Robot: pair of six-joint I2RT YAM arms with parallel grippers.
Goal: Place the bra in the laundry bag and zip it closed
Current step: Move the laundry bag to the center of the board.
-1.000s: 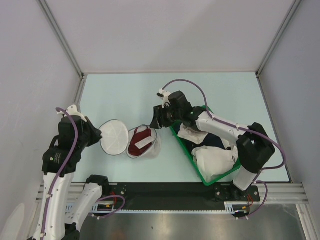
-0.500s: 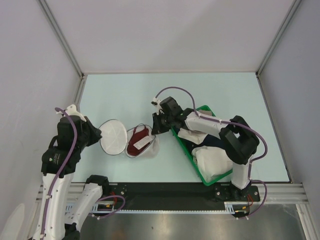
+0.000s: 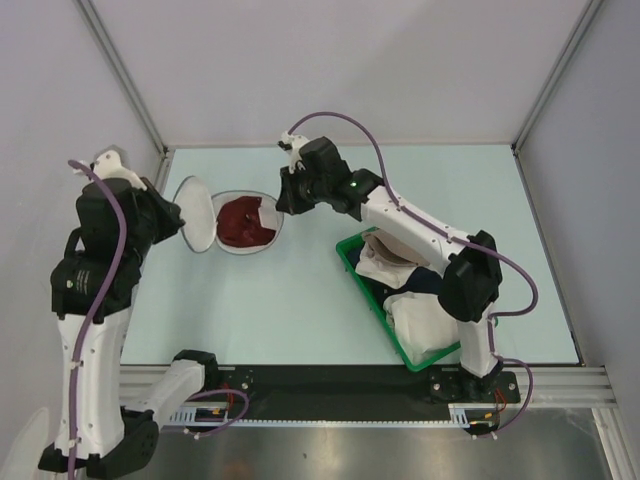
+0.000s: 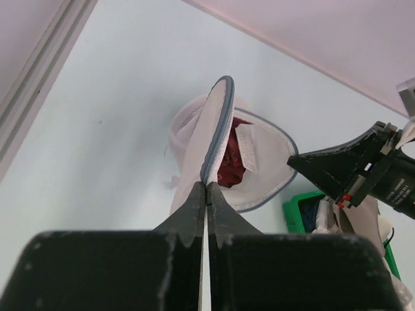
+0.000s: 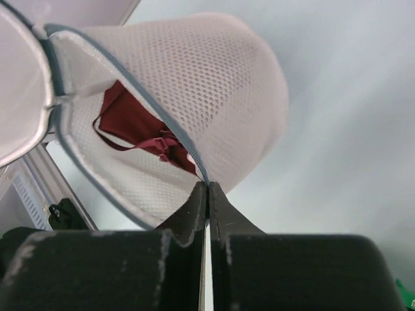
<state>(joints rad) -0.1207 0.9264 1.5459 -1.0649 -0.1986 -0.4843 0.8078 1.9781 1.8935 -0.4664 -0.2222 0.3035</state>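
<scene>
our left gripper (image 4: 206,186) has its fingertips pressed together on the grey zipper rim of the laundry bag (image 4: 219,123), pinching the flap half so that it stands on edge. the left wrist view shows this nip plainly. from above, the left gripper (image 3: 181,224) is only a dark shape against the raised flap.

our right gripper (image 5: 207,184) is likewise closed on the rim of the bag's other half. only the right wrist view shows the thin rim caught between the tips, with the mesh dome (image 5: 220,84) swelling beyond it. the bra (image 5: 133,120) lies inside that dome, a thin strap showing. in the left wrist view the bra (image 4: 229,170) is a dark red patch beside a white tag (image 4: 245,148).

the top view alone gives the layout. the laundry bag (image 3: 197,212) is held open between the two grippers, toward the far left of the table (image 3: 290,300). the bra (image 3: 243,220) is in the cupped half, and the right gripper (image 3: 284,204) is at that half's right rim. a green basket (image 3: 362,283) of white garments (image 3: 425,322) sits by the right arm, well apart from the bag.
</scene>
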